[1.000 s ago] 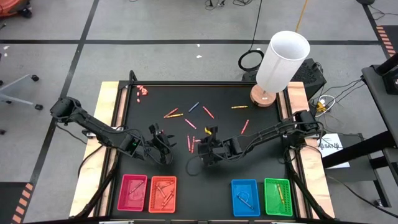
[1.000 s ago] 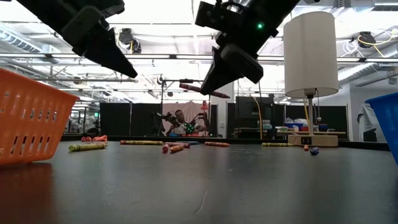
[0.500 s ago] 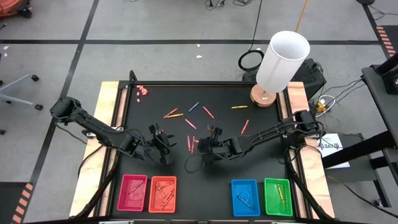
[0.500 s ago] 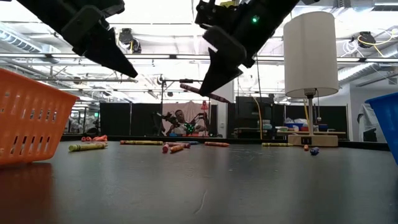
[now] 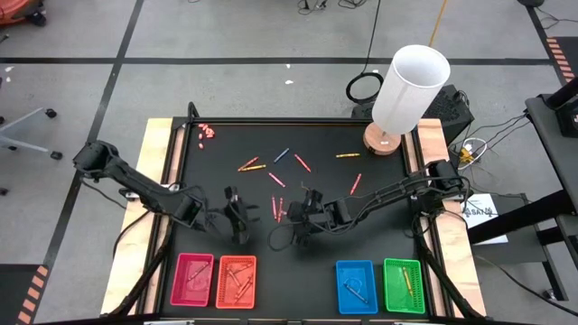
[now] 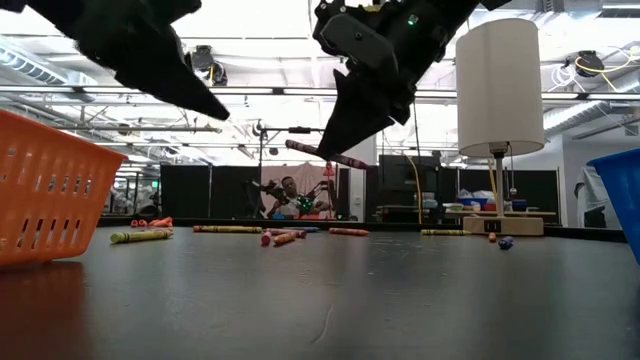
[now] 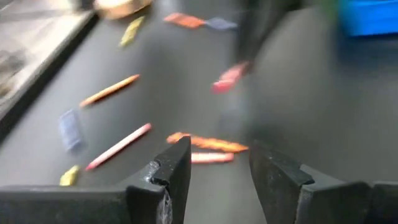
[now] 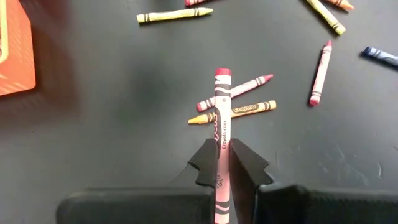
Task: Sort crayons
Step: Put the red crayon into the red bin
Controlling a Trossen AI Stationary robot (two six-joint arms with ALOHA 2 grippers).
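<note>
Crayons, thin coloured wax sticks (image 5: 293, 161), are partly sorted (most lie toward twelve o'clock); one pink crayon (image 8: 221, 118) is pinched by the right gripper (image 8: 222, 163); the left gripper (image 7: 217, 168) stands half-spread, empty.

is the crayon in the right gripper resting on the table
No, the right gripper holds the pink crayon in the air, well above the dark table in the low view.

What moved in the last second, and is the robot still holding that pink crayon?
The right gripper stays shut on the pink crayon and has drifted a little toward the trays, tilting so the crayon slopes downward. The left gripper slid slightly toward the middle of the table, fingers open and empty. The loose crayons, the four trays and the lamp have not moved.
</note>
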